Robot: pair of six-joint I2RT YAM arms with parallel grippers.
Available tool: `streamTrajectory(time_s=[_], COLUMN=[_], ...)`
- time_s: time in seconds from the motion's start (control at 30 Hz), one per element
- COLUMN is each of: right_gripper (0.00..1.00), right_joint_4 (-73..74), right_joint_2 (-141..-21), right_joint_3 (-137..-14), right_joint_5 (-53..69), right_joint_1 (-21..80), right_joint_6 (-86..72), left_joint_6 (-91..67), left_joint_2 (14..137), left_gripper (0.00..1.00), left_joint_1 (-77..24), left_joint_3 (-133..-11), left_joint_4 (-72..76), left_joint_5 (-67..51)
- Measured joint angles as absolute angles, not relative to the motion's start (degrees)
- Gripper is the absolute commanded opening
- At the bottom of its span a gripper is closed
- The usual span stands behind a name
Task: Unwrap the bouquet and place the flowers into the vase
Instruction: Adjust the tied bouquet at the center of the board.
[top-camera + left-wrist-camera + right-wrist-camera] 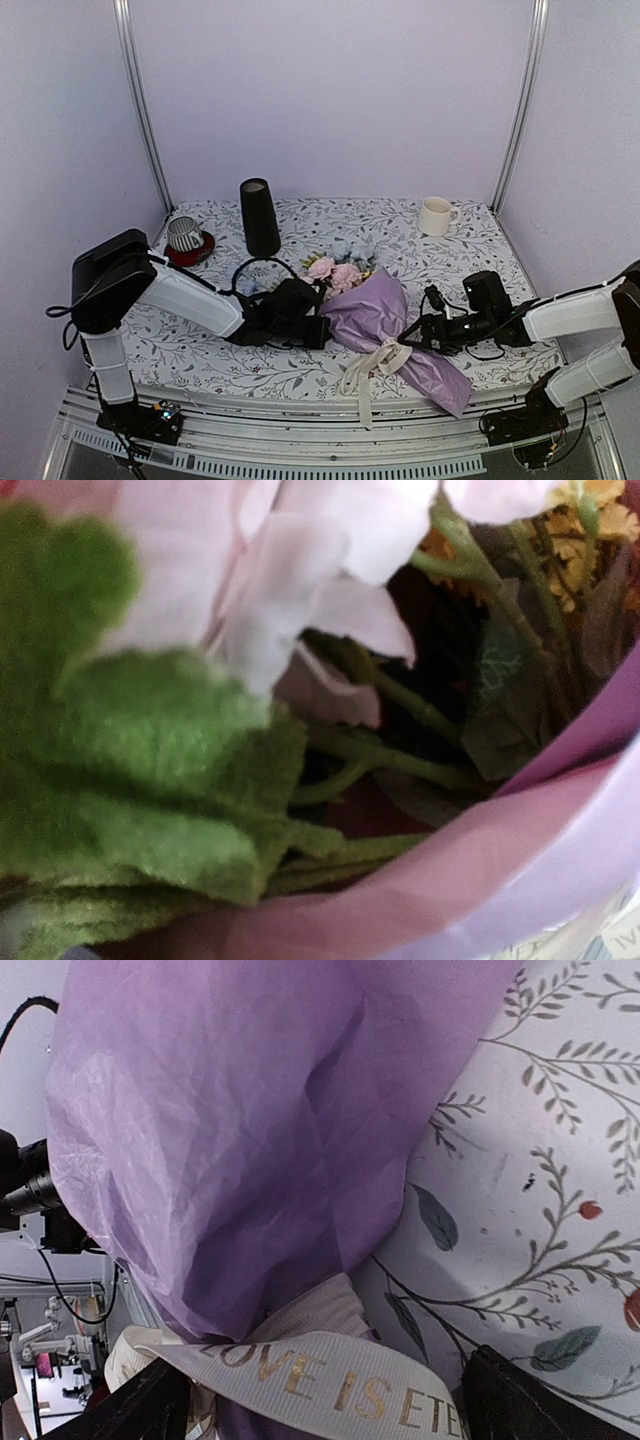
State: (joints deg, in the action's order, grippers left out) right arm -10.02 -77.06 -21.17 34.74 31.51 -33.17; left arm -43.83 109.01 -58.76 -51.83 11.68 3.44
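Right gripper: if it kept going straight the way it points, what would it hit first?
Probably the cream ribbon tied round the bouquet; it lies right between the open fingers of the right gripper.

Floral table point(200, 350): bouquet point(375, 315), vase point(259, 217), mug point(435, 216), saucer point(200, 252).

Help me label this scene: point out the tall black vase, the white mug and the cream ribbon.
tall matte black vase point(259, 218), top view, middle of its body.
white mug point(435, 217), top view, side wall.
cream ribbon point(384, 356), top view, its knot.
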Motion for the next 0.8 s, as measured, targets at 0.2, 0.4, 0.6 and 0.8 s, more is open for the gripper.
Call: streamTrajectory(time_s=[0.2,0.4,0.6,0.8], right_gripper=[0.97,0.96,0.95,0.95], right_joint_4=[-4.7,-4.9,-9.5,-18.4], right_joint_2=[-69.6,-70.5,-75.1,-85.6], right_joint_3=[-19.3,-19.2,-20.8,-26.2], right_joint_5=[28.2,27.3,26.1,24.9], right_joint_1=[31.5,31.6,35.9,41.0], right_joint_6=[-35.2,-36.5,-38.5,-41.7], left_joint_6=[-40.9,-38.7,-36.0,-31.9], left_joint_2=[115.5,118.9,122.3,126.0], left_gripper=[0.00,0.00,0.01,0.16], left_joint_1=[-57.5,-51.8,-45.2,-41.4], left_joint_3=[-60.5,-65.1,-71.2,-78.5], left_joint_4=[11.0,10.9,8.0,5.4], left_joint_5=[0.5,-4.4,-7.2,-8.8])
